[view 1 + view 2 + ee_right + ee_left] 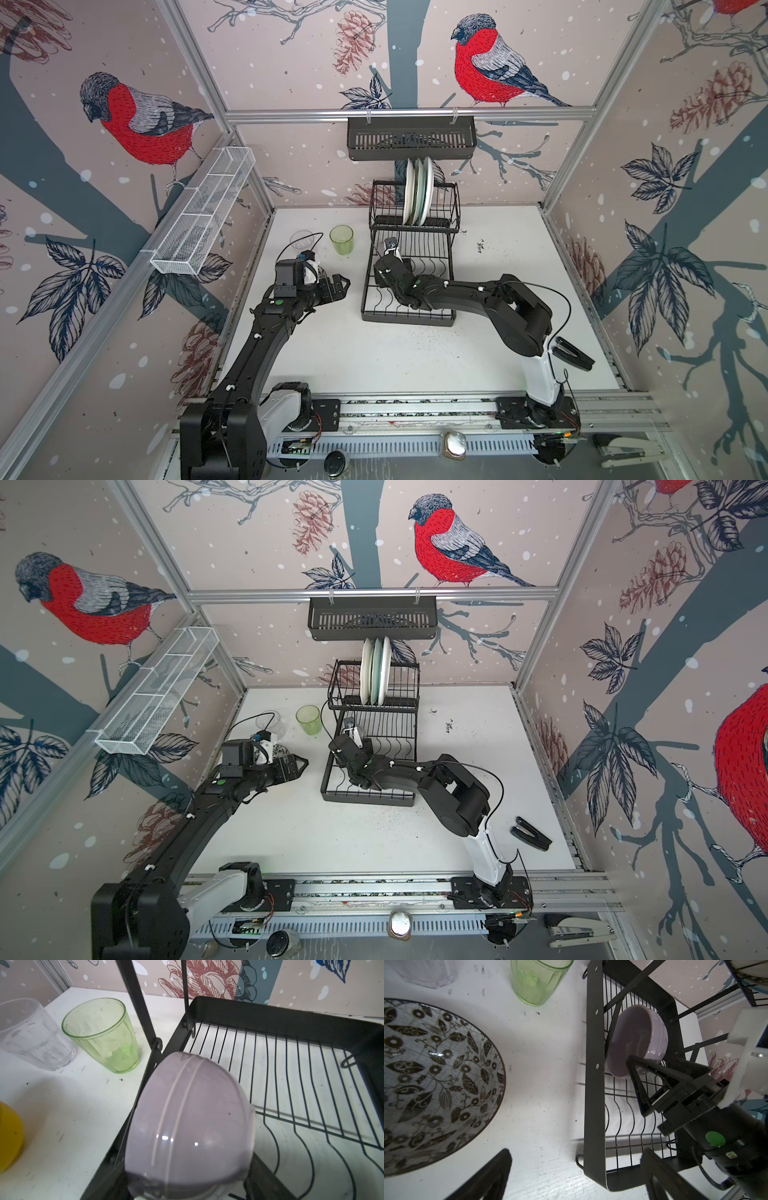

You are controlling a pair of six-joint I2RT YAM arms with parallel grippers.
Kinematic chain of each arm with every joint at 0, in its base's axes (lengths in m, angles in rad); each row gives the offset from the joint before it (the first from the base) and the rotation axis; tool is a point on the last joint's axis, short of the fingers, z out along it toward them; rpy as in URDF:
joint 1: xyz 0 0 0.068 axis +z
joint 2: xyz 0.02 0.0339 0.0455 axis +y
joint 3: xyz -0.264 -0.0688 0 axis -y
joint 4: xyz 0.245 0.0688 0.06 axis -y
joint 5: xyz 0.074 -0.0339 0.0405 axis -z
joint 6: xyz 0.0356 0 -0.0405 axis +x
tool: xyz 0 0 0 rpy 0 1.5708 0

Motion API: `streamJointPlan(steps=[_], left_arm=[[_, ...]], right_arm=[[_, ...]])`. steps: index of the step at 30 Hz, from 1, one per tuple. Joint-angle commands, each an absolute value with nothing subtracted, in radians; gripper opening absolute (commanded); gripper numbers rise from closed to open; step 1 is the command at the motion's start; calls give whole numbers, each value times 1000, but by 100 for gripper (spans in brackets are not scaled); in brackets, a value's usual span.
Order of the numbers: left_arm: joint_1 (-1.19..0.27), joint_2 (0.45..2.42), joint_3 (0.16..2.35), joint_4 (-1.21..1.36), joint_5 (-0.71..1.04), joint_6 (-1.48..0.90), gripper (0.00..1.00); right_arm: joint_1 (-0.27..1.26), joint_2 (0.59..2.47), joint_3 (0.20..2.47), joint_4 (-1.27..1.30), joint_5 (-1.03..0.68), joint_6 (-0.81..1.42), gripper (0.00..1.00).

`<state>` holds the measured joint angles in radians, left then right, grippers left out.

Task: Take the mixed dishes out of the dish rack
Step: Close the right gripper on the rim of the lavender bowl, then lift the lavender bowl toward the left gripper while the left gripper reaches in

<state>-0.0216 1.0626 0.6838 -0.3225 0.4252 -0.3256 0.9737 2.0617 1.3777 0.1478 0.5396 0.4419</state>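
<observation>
Right claw [636, 1066] is in the lower tier of the dish rack [409, 319], at its far left corner, right against the lilac bowl [187, 1126]. The bowl is tipped on edge, leaning on the rack's left side frame with its mouth toward the tabletop's left edge. In the left wrist view we see one black finger [679, 1074] crossing the bowl's rim. The other finger is hidden, so we can't tell whether the claw is clamped on the bowl or only touching it. In the right wrist view the bowl sits between the fingers, which show in part, and its lower edge is smeared. In both top views the arm hides the bowl completely.

Left claw [338, 286] hangs over the tabletop [498, 291] between its left edge and the rack, jaws wide apart and holding nothing.

Patterned bowl [436, 1084] sits on the tabletop under that arm, partly cut off. Of the yellow bowl [8, 1136] only a sliver is in frame. Green glass [342, 240] and clear glass [301, 240] stand upright off the rack's far left corner, green one nearer. Three plates [417, 191] stand on edge in the upper tier; we can't make out their prints.
</observation>
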Motion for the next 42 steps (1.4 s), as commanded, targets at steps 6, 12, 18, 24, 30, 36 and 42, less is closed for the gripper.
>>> streamJointPlan(steps=[6, 12, 18, 24, 30, 36, 42], left_arm=[[-20, 1066, 681, -290, 446, -325, 97], [-19, 1065, 682, -286, 450, -324, 97], [-18, 1066, 684, -286, 452, -325, 97], [-19, 1065, 686, -280, 461, -325, 97], [-24, 1060, 684, -263, 476, -341, 97], [-94, 1037, 673, -220, 495, -391, 93], [-230, 1031, 664, -159, 434, -462, 93]], right_arm=[[983, 2020, 1360, 143, 619, 431, 54], [991, 1980, 1323, 150, 617, 457, 54], [998, 1940, 1284, 152, 617, 487, 54], [1006, 1877, 1241, 154, 620, 505, 54], [1012, 1778, 1159, 168, 600, 555, 54], [1015, 1664, 1029, 226, 542, 621, 54], [1016, 1536, 883, 323, 451, 696, 54]])
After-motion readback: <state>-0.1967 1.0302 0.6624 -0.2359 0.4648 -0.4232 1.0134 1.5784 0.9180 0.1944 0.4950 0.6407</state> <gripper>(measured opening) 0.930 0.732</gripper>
